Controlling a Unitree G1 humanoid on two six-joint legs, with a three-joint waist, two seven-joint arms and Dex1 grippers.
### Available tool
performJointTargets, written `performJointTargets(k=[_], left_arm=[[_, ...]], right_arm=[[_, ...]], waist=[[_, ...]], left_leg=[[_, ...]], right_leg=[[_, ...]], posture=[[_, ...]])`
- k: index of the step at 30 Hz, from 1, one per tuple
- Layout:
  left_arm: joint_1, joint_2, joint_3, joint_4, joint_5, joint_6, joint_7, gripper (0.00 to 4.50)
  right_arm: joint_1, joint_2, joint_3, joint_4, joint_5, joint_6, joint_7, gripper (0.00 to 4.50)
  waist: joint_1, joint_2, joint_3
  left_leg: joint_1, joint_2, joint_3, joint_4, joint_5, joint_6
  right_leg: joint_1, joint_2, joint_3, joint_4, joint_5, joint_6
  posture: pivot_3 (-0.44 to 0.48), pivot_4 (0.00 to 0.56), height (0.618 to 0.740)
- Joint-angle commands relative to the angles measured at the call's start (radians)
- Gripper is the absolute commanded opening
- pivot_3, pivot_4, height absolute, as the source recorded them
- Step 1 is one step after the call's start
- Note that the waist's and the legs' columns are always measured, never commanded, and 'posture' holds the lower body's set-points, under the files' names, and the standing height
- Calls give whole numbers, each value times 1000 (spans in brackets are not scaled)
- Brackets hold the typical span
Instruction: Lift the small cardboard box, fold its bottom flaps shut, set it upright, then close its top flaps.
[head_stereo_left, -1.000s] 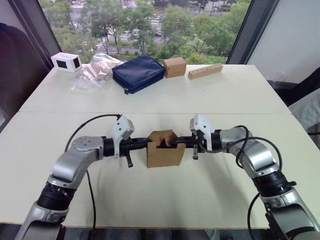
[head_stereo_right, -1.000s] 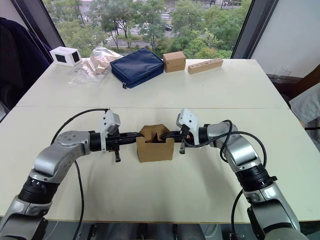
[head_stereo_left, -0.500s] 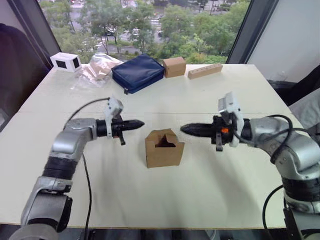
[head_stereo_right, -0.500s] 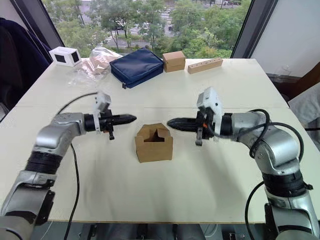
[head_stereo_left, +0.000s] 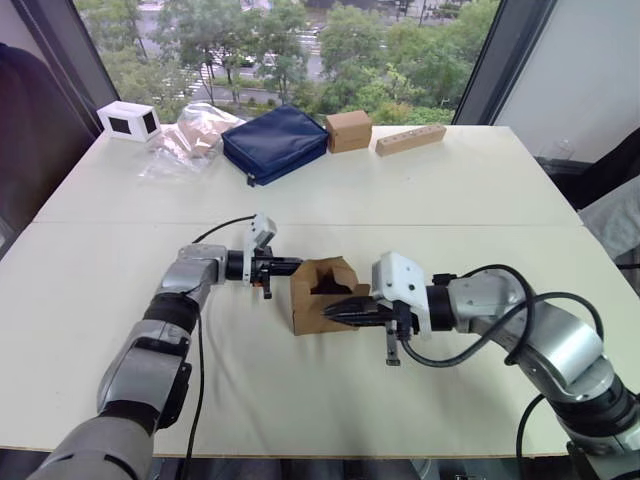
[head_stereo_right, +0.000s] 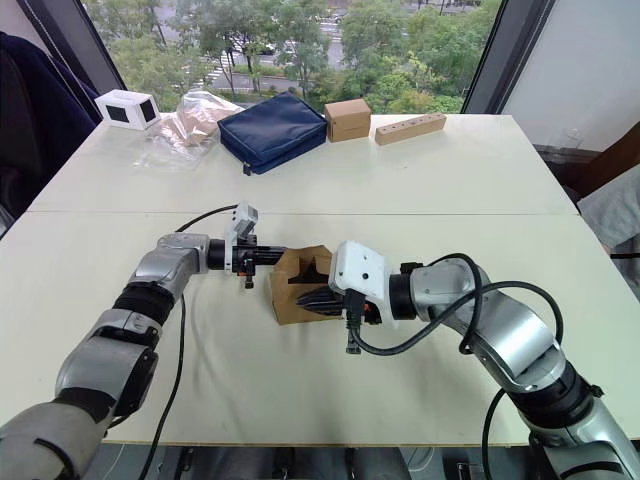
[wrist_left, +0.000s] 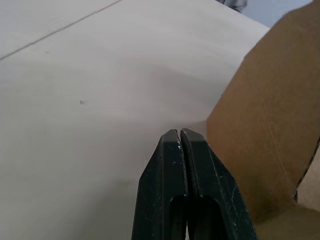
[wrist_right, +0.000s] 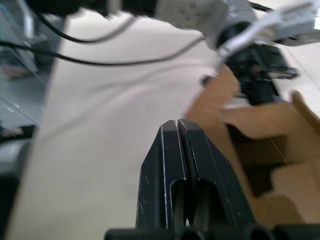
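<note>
Small cardboard box (head_stereo_left: 325, 297) (brown corrugated, angular flaps) betw. pressed-together black fingers (wrist_left: 181, 150).

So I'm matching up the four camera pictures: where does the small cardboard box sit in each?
Left eye view: small cardboard box at table centre, between left gripper and right gripper.
Right eye view: centre again, between the same two grippers.
Left wrist view: brown wall beside the shut fingers.
Right wrist view: open top with flaps past the shut fingers.
Shared landmark: the white table.
</note>
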Motion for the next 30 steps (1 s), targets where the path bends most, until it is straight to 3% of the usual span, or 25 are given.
performJointTargets(k=[1,17,30], left_arm=[[-34,-14,26,-1,8,-41,0,53],[-13,-41,22,-85,17,-33,-13,53],[29,6,61,-174,12,-10,58,53]], right_arm=[[-26,8,3,15,-56,-55,-10,0],[-42,65,66,143,-140,-100,12,0],[-41,110,79,202,-154,-117,48,0]], waist=[[1,0,0],[0,0,0],[0,0,0]], left_leg=[[0,0,0,0,0,0],[1,0,0,1,0,0],[1,0,0,1,0,0]], right_leg=[[0,0,0,1,0,0],[0,0,0,3,0,0],[0,0,0,4,0,0]], posture=[[0,150,740],[0,150,740],[0,150,740]])
